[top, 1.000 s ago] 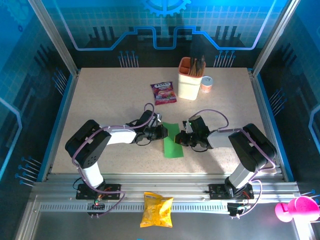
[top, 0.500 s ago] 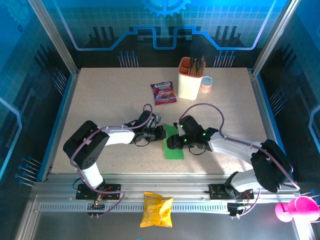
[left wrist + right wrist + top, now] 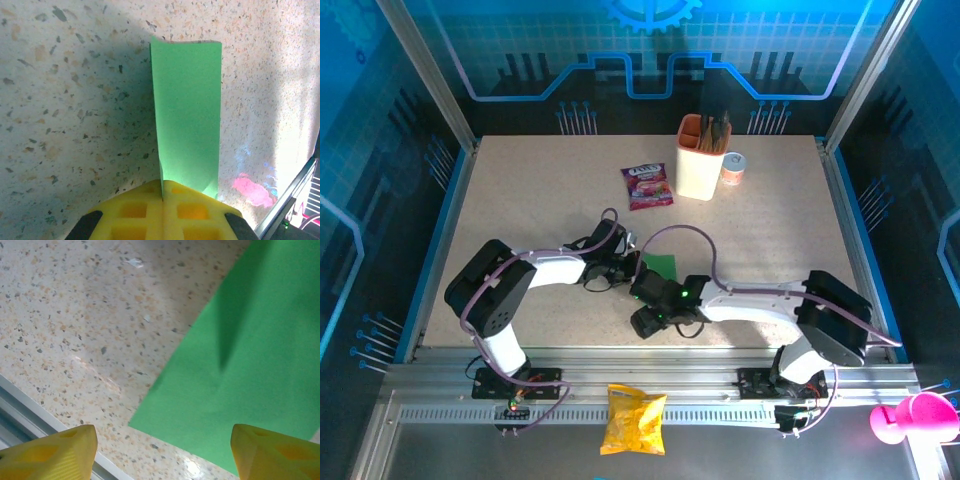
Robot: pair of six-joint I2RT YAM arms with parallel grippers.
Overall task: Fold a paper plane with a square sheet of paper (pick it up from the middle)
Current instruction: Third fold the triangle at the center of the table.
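1. At the left of the counter (image 3: 65,100), the left pincer (image 3: 162,186) is clenched on one end of the green paper (image 3: 187,115), its yellow pads meeting on the sheet. I judge this to be the anchoring grip. It does best firm and motionless, because any tug would drag the thin sheet and spoil the crease already in it.

2. In the middle, the green paper reaches away from that grip as a narrow folded strip with nearly parallel long edges. A dark shadow falls on the counter along its left side, so it may be partly lifted there, though I cannot tell how far. The step in hand looks like setting up the next fold. Its edges want to be lined up before anything presses down.

3. At the right, the right pincer (image 3: 162,435) is released. Its two yellow pads stand wide apart with nothing between them, hovering over a corner of the green paper and the bare counter beside it.
   - In the top view its arm reaches across the sheet towards the left pincer.
   - A good next move is probably a slow descent onto the free edge, meeting the paper squarely.
   - Pressing or pinching well apart from the anchored end would give the fold room to run straight.
   - A skewed or hurried contact risks the sheet buckling or sliding.
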